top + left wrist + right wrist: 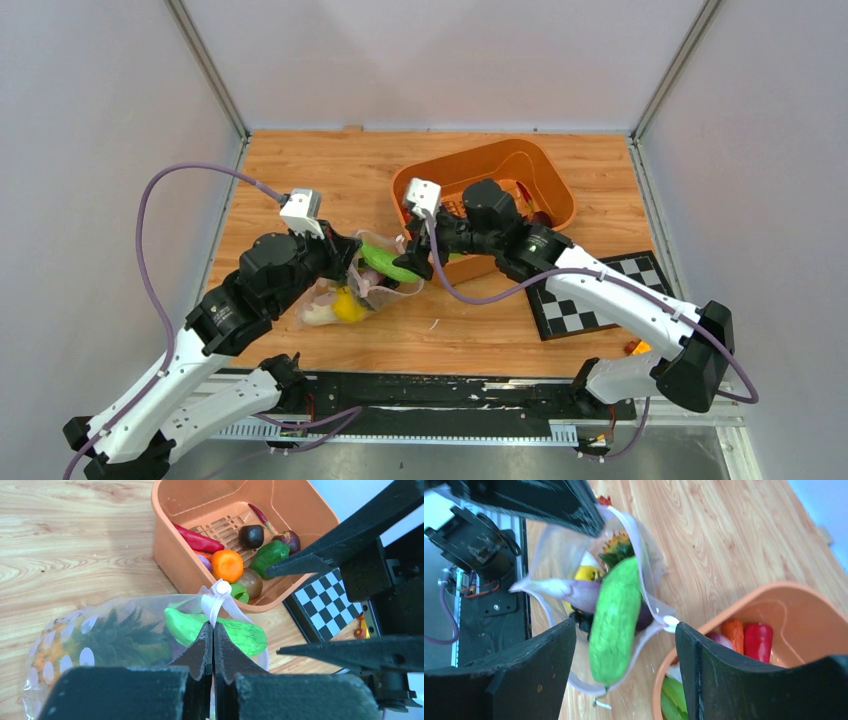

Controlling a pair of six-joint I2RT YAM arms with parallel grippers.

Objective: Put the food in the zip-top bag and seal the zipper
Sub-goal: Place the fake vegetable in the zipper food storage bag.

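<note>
Left wrist view: left gripper (213,630) pinches the zip-top bag (100,630) rim, apparently to hold its mouth open; right gripper (626,630) stands spread near the green cucumber (616,600).

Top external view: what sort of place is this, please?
Probably a robot test cell in a laboratory: a wooden table boxed in by plain white walls, a black-and-white checkerboard panel, and plastic toy vegetables in an orange plastic tub.
</note>
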